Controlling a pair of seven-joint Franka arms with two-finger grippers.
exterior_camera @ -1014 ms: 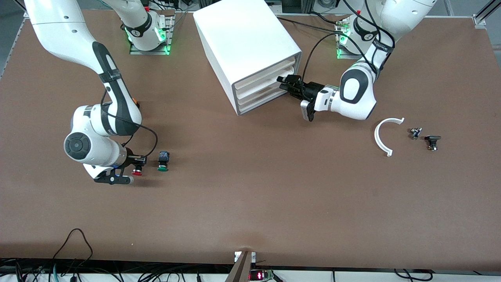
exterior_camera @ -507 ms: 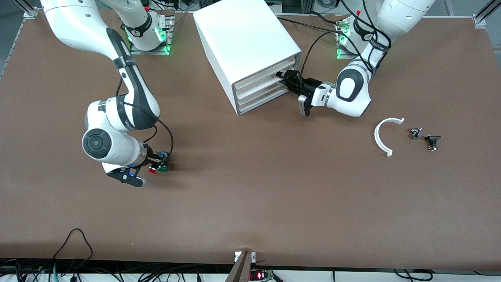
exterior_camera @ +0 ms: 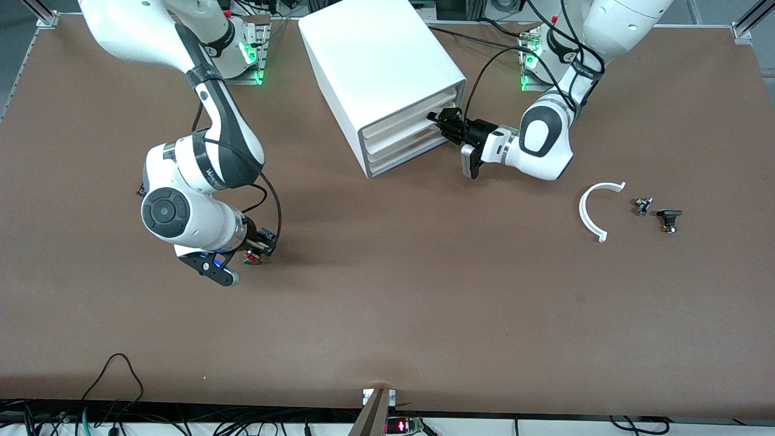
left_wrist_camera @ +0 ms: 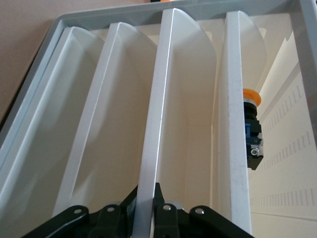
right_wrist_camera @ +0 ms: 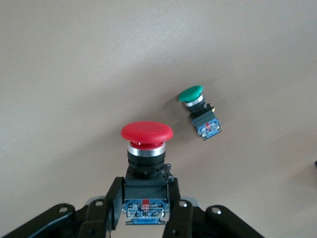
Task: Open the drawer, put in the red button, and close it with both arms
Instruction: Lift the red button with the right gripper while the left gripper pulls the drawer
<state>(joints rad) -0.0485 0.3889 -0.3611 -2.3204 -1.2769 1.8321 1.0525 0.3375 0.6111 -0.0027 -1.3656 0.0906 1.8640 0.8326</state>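
Note:
My right gripper (exterior_camera: 257,249) is shut on the red button (exterior_camera: 249,260) and holds it above the table, over the green button. In the right wrist view the fingers (right_wrist_camera: 115,201) clamp the red button's (right_wrist_camera: 147,133) black body, red cap pointing away. My left gripper (exterior_camera: 441,119) is at the front of the white cabinet (exterior_camera: 375,54). It is shut on the front lip of the top drawer (exterior_camera: 399,134), which looks pushed in. In the left wrist view my left gripper (left_wrist_camera: 145,204) pinches that white lip (left_wrist_camera: 159,124).
The green button (right_wrist_camera: 198,109) lies on its side on the table under my right gripper. An orange-capped button (left_wrist_camera: 251,130) sits inside the cabinet. A white curved piece (exterior_camera: 596,209) and two small dark parts (exterior_camera: 643,206) (exterior_camera: 669,218) lie toward the left arm's end.
My right gripper has lifted the red button off the table and carried it toward the left arm's end, over the green button. My left gripper shifted slightly along the cabinet front onto the drawer lip.

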